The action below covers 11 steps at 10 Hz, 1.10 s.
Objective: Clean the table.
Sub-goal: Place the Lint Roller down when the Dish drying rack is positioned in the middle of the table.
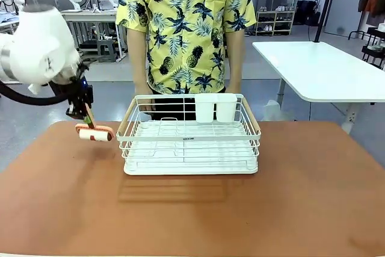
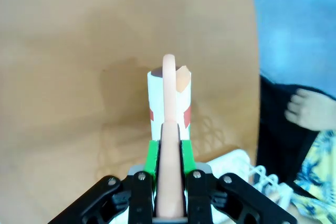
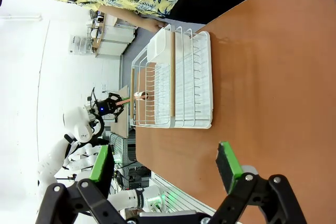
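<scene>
**Left hand holds a roller near the surface's far-left edge**

The left hand [image 1: 81,103] is clamped on the peach handle of a lint roller [image 1: 94,133], green pads [image 2: 151,157] pressed to both sides of the handle in the left wrist view. The roller's white-and-red drum hangs at or just above the terracotta surface [image 1: 192,215], at about 10 o'clock from the middle, near the far-left edge; contact cannot be told.

A white wire dish rack [image 1: 190,136] sits at 12 o'clock, close to the far edge, with a person in a yellow pineapple shirt [image 1: 185,22] standing just behind it. A stretch of bare top lies between roller and rack. The near half and the whole 3 o'clock side are open.

The right hand [image 3: 165,169] hovers over the surface with fingers wide apart, gripping nothing.
</scene>
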Tool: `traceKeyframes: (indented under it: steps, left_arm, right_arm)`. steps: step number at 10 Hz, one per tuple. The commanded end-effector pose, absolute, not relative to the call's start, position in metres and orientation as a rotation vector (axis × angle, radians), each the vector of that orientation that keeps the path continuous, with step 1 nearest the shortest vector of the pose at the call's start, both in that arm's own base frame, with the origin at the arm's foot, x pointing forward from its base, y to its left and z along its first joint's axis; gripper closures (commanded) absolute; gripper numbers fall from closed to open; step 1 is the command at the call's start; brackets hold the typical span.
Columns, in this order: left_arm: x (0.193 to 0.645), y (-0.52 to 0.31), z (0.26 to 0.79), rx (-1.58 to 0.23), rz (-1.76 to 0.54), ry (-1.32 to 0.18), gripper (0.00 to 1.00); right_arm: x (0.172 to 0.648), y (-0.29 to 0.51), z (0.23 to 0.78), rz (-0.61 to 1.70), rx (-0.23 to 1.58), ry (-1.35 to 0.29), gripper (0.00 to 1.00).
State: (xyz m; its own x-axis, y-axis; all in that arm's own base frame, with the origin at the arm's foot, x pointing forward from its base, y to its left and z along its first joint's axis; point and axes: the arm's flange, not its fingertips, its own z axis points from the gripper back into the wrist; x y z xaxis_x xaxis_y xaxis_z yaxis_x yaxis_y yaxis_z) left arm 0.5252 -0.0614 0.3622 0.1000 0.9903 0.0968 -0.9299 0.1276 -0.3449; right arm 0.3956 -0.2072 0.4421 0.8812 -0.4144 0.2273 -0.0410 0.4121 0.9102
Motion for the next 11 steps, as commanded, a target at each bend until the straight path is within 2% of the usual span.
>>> traceKeyframes:
  steps: [1, 4, 5, 6, 8, 9, 11]
  left_arm:
    - [0.527, -0.061, 0.353, -0.163, 1.492, -0.389, 0.79]
    - [0.53, -0.055, 0.342, -0.189, 1.53, -0.369, 0.79]
    - [0.529, -0.055, 0.342, -0.187, 1.526, -0.358, 0.7]
    - [0.526, -0.054, 0.343, -0.19, 1.528, -0.349, 0.45]
    - [0.52, -0.054, 0.349, -0.154, 1.541, -0.329, 0.04]
    - [0.512, -0.056, 0.358, -0.135, 1.547, -0.275, 0.0]
    - [0.487, -0.058, 0.381, -0.107, 1.588, -0.243, 0.0]
  right_arm:
    - [0.395, -0.207, 0.445, -0.233, 1.145, -0.474, 0.0]
    - [0.395, -0.207, 0.445, -0.233, 1.145, -0.474, 0.0]
    - [0.395, -0.207, 0.445, -0.233, 1.145, -0.474, 0.0]
    - [0.395, -0.207, 0.445, -0.233, 1.145, -0.474, 0.0]
    - [0.395, -0.207, 0.445, -0.233, 1.145, -0.474, 0.0]
    - [0.395, -0.207, 0.445, -0.233, 1.145, -0.474, 0.0]
    - [0.395, -0.207, 0.445, -0.233, 1.145, -0.474, 0.0]
